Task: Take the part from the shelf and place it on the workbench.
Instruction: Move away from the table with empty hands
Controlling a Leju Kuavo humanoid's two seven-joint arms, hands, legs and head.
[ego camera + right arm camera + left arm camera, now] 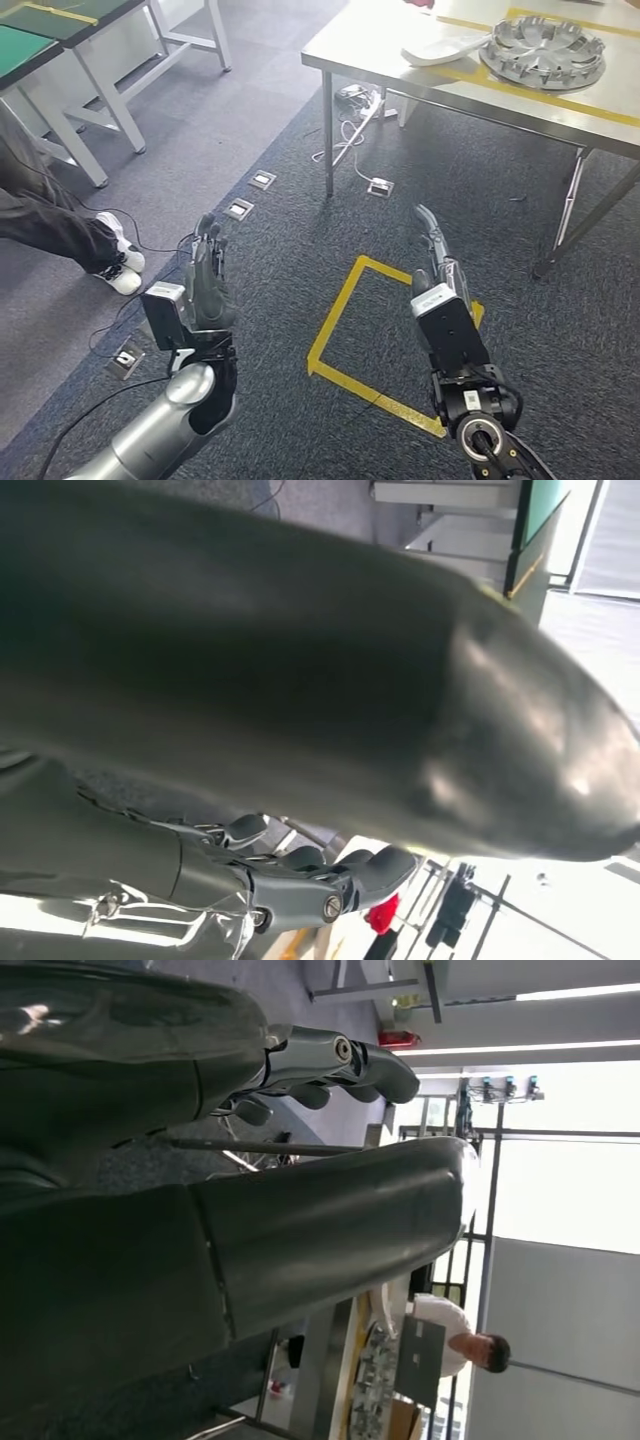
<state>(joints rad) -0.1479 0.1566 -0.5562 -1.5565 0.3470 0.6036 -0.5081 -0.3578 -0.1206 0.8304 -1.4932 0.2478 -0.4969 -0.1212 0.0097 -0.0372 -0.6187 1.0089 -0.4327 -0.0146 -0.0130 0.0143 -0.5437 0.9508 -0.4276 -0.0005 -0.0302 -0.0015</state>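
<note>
Both left hand and right hand hang empty, fingers loosely apart, short of the workbench, presumably done: the part already lies flat on its top.

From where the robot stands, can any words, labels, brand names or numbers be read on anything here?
None can be read.
A small white label on the right arm's wrist is too small to make out.
The hubcap-like silver part on the workbench shows no legible marking.
The yellow floor tape carries no text.
</note>
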